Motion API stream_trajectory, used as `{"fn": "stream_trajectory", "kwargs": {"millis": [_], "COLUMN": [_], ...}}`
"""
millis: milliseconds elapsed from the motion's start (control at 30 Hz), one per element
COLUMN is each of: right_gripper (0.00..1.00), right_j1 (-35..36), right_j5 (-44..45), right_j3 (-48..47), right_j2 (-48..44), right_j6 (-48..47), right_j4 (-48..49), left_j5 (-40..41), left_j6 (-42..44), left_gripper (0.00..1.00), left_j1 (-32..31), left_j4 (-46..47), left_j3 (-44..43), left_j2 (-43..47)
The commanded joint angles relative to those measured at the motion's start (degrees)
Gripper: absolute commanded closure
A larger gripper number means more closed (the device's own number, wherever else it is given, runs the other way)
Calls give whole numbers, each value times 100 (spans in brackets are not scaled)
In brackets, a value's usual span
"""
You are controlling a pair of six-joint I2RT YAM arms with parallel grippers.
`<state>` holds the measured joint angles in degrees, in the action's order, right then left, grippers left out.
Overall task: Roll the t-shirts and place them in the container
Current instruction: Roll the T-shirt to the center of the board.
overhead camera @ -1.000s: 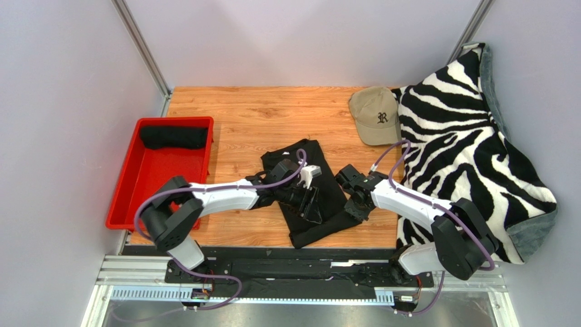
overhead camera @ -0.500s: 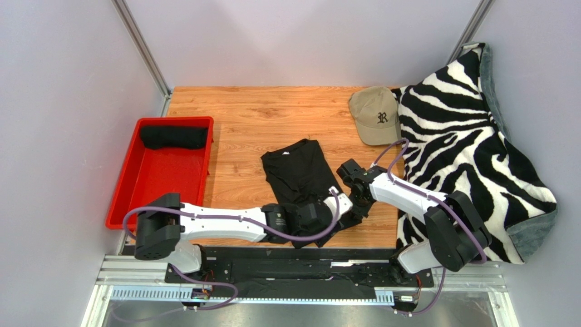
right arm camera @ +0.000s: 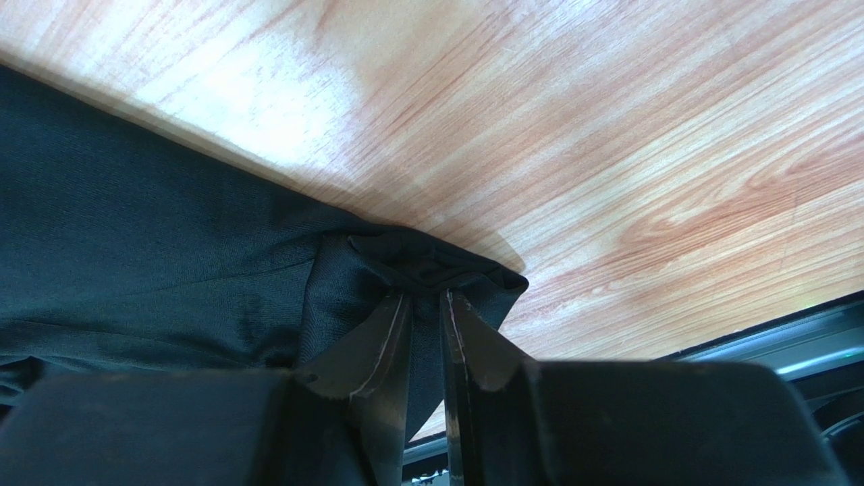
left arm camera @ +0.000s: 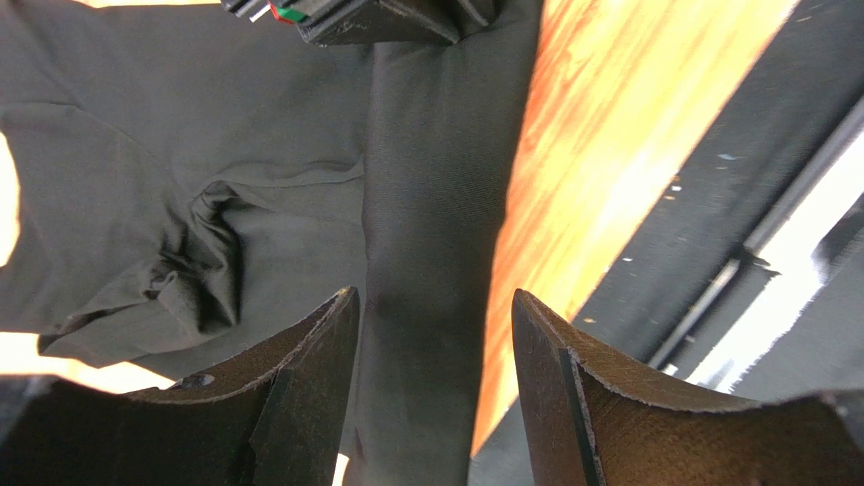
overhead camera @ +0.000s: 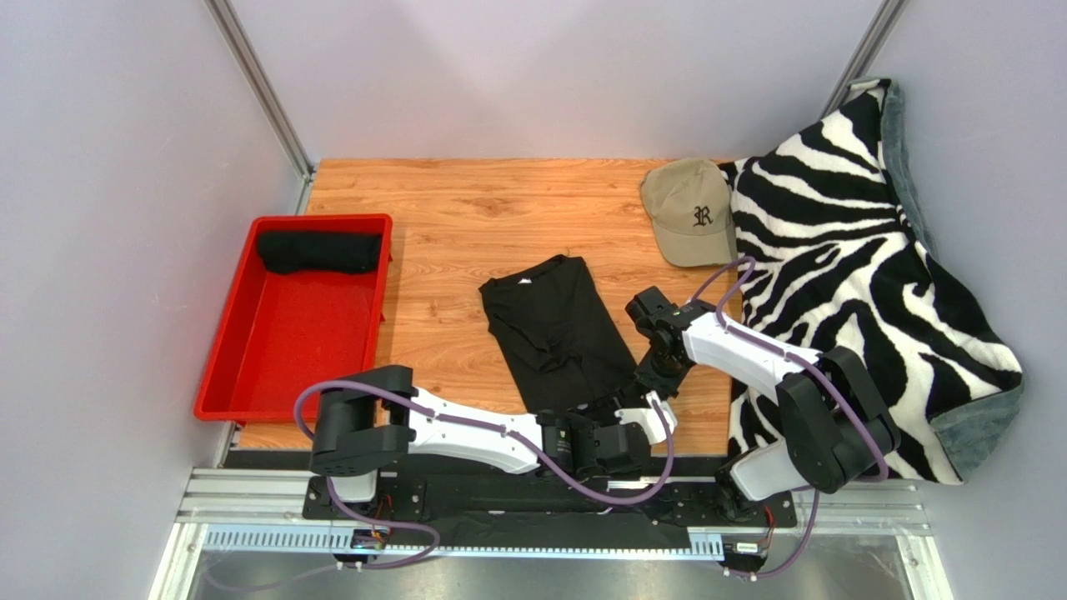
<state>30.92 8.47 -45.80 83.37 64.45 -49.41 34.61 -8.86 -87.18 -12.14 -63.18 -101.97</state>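
A black t-shirt [overhead camera: 557, 328] lies flat on the wooden table, collar toward the far side. My right gripper [overhead camera: 650, 375] is shut on a bunched corner of its near right hem; in the right wrist view, cloth [right arm camera: 152, 233] is pinched between the fingers at the right gripper [right arm camera: 427, 296]. My left gripper [overhead camera: 623, 413] sits low at the shirt's near edge. In the left wrist view the left gripper [left arm camera: 434, 299] stands open over a folded strip of the shirt [left arm camera: 254, 152], gripping nothing. A second black t-shirt [overhead camera: 319, 253], rolled, lies in the red tray.
The red tray [overhead camera: 296, 225] stands at the left of the table. A tan cap [overhead camera: 689, 210] rests at the back right, beside a zebra-striped blanket [overhead camera: 864, 250] that covers the right side. The table's near edge and a black rail [left arm camera: 710, 203] lie just past the left gripper.
My left arm has swung from over the shirt's middle down to its near edge, and its jaws have widened. The right gripper has kept its hold on the hem corner.
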Motion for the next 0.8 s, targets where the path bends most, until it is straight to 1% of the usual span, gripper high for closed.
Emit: {"fn": "stream_trajectory", "kwargs": {"millis": [0, 133, 200, 300, 333, 367, 400, 433, 500, 533, 600, 633, 667, 700, 733, 767], "right_gripper": [80, 80, 80, 80, 80, 80, 80, 78, 74, 68, 61, 56, 53, 50, 48, 47], "right_j1": [-50, -77, -77, -77, -86, -77, -77, -77, -77, -77, -77, -77, -77, -77, -77, -68], "right_j5": [-117, -144, -144, -144, -126, -109, -100, -91, -30, -3, 84, 128, 190, 268, 313, 365], "right_j3": [1, 1, -16, -60, -69, -87, -96, -130, -157, -183, -201, -219, -271, -298, -324, -359], "right_j2": [170, 144, 127, 100, 83, 65, 22, -14, -110, -250, -409, -610, -690, -795, -996, -1112], "right_j6": [-64, -81, -90, -116, -134, -143, -169, -195, -257, -266, -327, -345, -371, -380, -389, -389], "right_j4": [142, 142, 142, 124, 116, 98, 98, 89, 46, 45, 28, 2, -25, -77, -86, -113], "left_j5": [380, 319, 240, 90, 46, -102, -208, -322, -691, -910, -1183, -1437, -1605, -1807, -2226, -2457], "left_j6": [288, 332, 324, 289, 280, 245, 201, 122, 8, -106, -194, -264, -378, -458, -528, -677], "left_gripper": [36, 38, 42, 56, 62, 71, 74, 80, 88, 95, 98, 99, 99, 100, 100, 100], "left_j1": [-28, -36, -36, -28, -27, -1, 25, 104, 192, 297, 411, 473, 621, 727, 824, 1043], "left_j4": [168, 274, 396, 475, 493, 511, 528, 537, 555, 564, 608, 616, 651, 660, 695, 800], "left_j3": [-186, -116, -37, 42, 60, 95, 112, 165, 218, 305, 385, 455, 499, 543, 665, 727], "left_j2": [-165, -296, -314, -306, -288, -271, -253, -201, -78, -25, 133, 195, 256, 387, 450, 520]}}
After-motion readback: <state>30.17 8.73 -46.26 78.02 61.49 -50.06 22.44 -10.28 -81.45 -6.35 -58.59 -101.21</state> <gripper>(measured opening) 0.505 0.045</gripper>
